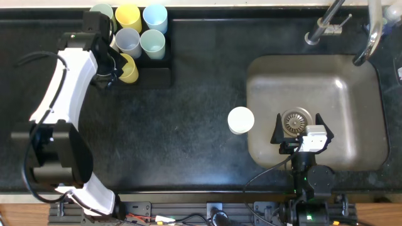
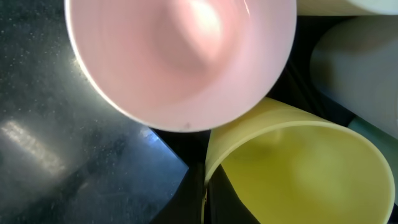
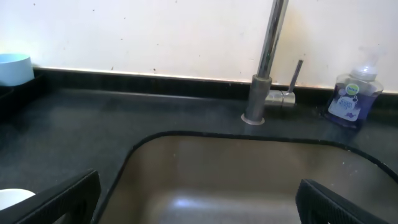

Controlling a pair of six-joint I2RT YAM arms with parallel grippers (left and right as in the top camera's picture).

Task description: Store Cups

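The rack (image 1: 154, 72) sits at the counter's (image 1: 188, 144) far left corner. It holds a pale green cup (image 1: 102, 11), a yellow cup (image 1: 128, 16) and a light blue cup (image 1: 155, 16) along its back edge. A grey-blue cup (image 1: 128, 41) and a mint cup (image 1: 152, 43) stand in the row in front of them. The left gripper (image 1: 118, 65) is at the rack's front left part, right against a tilted yellow cup (image 1: 129, 69). It seems clamped on that cup's rim, though the wrist view is too close to be sure. A pink cup (image 2: 180, 56) shows there too, its open mouth just beside the tilted one.

A white cup (image 1: 240, 120) stands mouth up on the counter, just beside the sink's (image 1: 352, 94) left edge. The right gripper (image 1: 298, 129) hangs over the sink near the drain with its fingers spread wide, holding nothing. The tap (image 1: 326, 25) rises at the sink's back edge (a soap bottle (image 3: 353, 99) stands near it).
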